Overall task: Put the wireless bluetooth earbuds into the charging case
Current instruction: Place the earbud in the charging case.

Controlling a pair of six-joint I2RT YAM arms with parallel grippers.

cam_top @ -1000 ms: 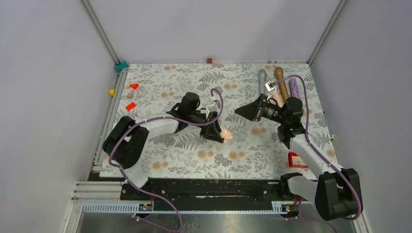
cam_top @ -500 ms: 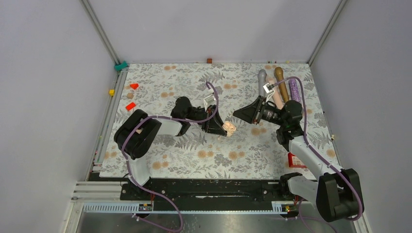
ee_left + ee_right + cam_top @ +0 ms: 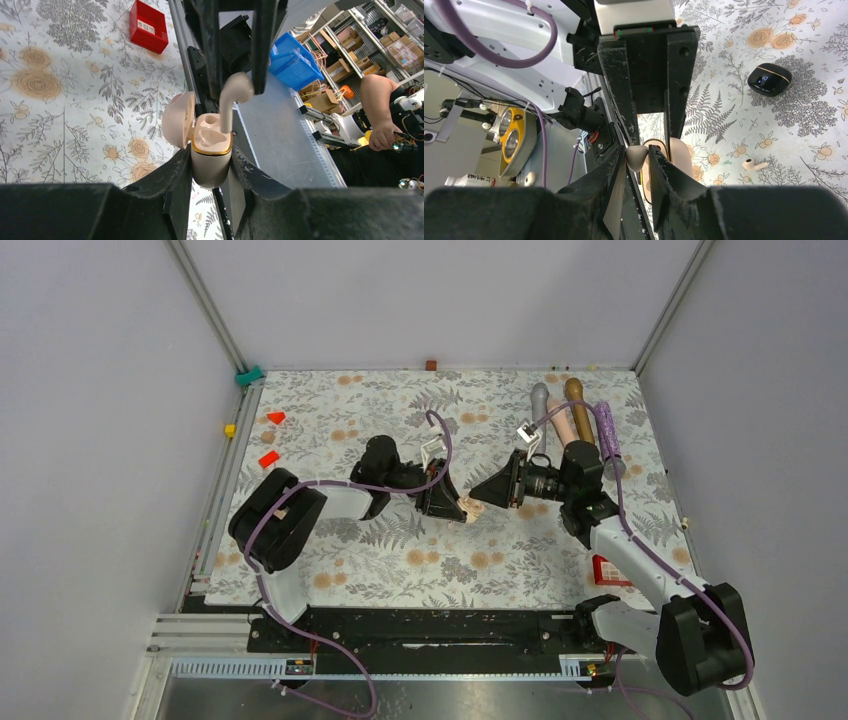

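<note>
The top view shows only the two grippers meeting over the middle of the worktop (image 3: 330,430). The left wrist view shows more: the left gripper (image 3: 212,159) is clamped on the charging case (image 3: 210,147), whose lid is open and whose hollow faces the right gripper (image 3: 638,156). That gripper pinches a beige earbud (image 3: 234,90) by its head, with the stem pointing lengthwise into the hollow. Only the right wrist view shows a second earbud (image 3: 754,164) lying on the floral cloth, near a black case (image 3: 770,79). Pale grey walls enclose the worktop.
</note>
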